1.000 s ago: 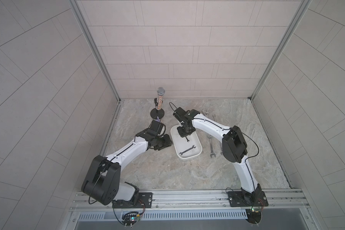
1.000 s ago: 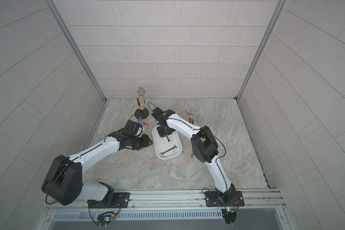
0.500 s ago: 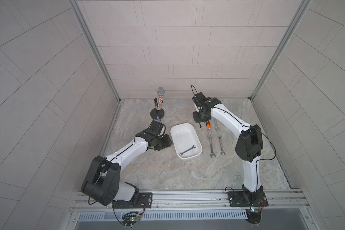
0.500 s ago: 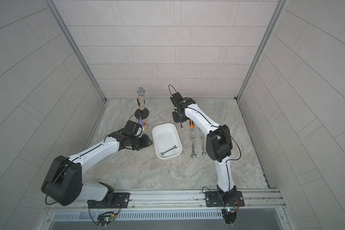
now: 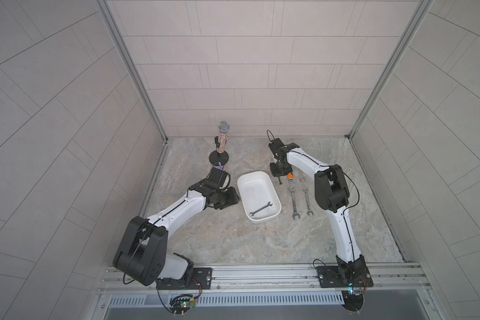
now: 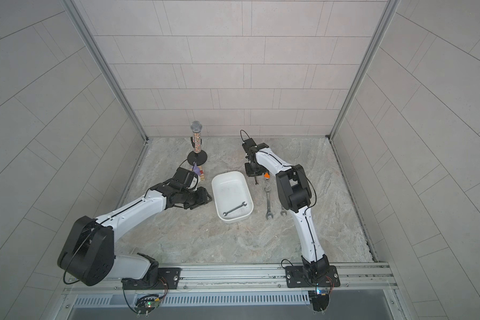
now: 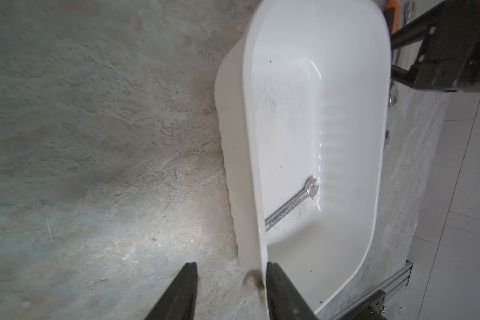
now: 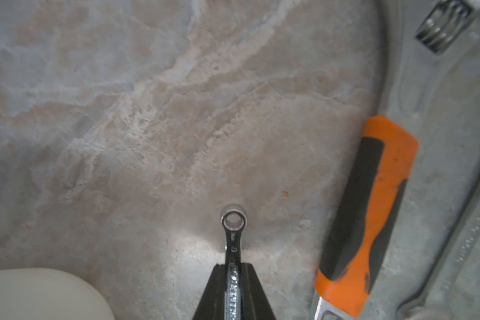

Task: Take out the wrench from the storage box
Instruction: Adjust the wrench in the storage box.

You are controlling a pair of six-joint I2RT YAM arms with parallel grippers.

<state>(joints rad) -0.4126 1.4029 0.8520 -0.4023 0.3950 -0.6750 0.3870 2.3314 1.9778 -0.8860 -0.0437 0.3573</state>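
On the left side you find the left gripper (image 7: 232, 267) at the long left wall of the storage box (image 5: 254, 185). Its two fingers stand apart, one outside the wall and one inside. In the left wrist view the inside finger (image 7: 281, 291) touches the rim, and some table shows between the outside finger and the wall, so it does not clamp the box. Behind this arm, near the back wall, a microphone (image 5: 223, 137) stands upright on its round base.

The white box rests flat on the stone-pattern table (image 5: 233, 238). Inside it, at the end nearer to the robot bases, one open-end wrench (image 5: 261, 209) lies flat and diagonal on the bottom; you see it in both top views.

Just right of the far end of the box, the right gripper (image 8: 234, 267) is pressed together on a small wrench (image 8: 234, 230). Its ring end points toward the back wall, low over the table; whether it touches, I cannot tell. Just beside it lies an orange-handled tool (image 8: 369, 207). More to the right and nearer, two long wrenches (image 5: 293, 203) lie side by side on the table, outside the box.
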